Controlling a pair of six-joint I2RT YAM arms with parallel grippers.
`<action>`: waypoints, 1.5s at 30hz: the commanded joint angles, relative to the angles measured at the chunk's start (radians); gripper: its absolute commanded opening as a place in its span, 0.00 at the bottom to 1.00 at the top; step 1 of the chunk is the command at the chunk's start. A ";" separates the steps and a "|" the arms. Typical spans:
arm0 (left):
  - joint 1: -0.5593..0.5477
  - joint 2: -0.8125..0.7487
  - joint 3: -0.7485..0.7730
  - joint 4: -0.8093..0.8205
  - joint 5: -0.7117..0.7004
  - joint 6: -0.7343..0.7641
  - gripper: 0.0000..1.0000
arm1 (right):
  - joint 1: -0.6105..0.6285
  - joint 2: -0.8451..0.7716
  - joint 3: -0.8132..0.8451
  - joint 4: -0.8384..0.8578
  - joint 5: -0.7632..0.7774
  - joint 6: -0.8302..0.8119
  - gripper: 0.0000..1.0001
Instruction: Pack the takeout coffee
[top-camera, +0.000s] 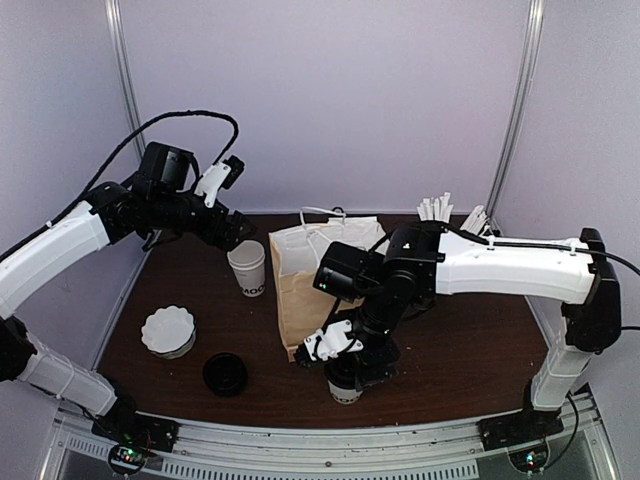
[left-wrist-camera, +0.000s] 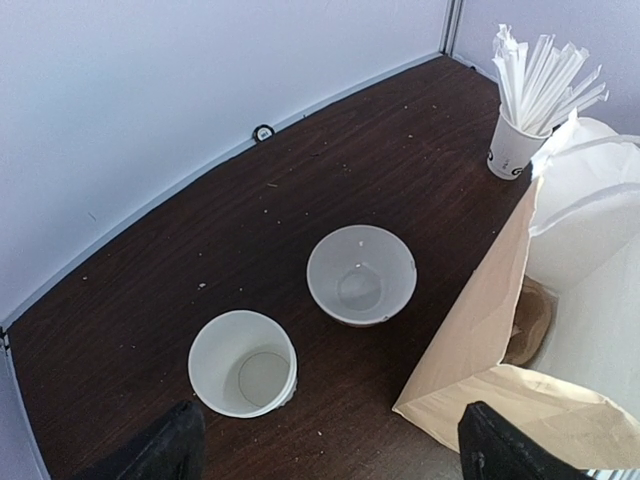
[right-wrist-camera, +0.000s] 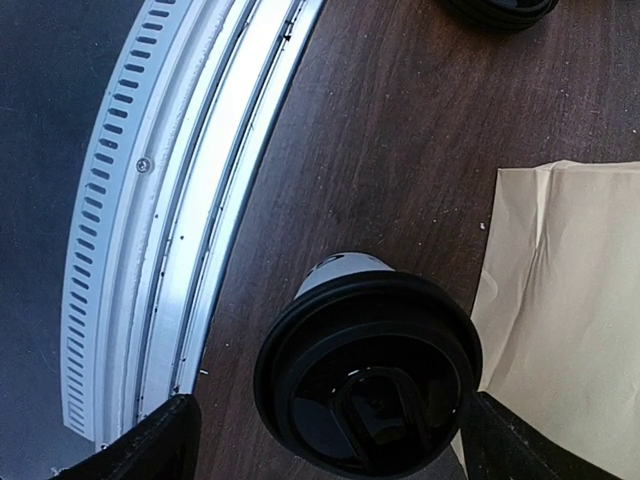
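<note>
While the right gripper (top-camera: 352, 368) hangs with its 2 fingers spread wide either side of the black lid, the takeout coffee (right-wrist-camera: 368, 370) stands upright on the table (top-camera: 480, 350), just beside the near side of the paper bag (top-camera: 300, 285). Left of the bag, the left gripper (left-wrist-camera: 325, 445) gapes wide, holding nothing.

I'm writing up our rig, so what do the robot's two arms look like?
Left arm and right arm: long white shells, black joints, black fingers. A black cable loops over the left one; a green light glows near the right wrist.
</note>
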 joint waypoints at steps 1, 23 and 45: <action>0.006 0.006 0.006 0.032 0.026 0.001 0.92 | 0.010 0.010 -0.013 0.014 0.008 0.013 0.93; 0.006 0.010 0.009 0.026 0.058 0.003 0.92 | -0.016 0.066 0.042 0.021 0.045 0.054 0.87; 0.006 0.024 0.014 0.021 0.090 0.004 0.92 | -0.044 0.071 0.086 -0.050 0.022 0.042 0.92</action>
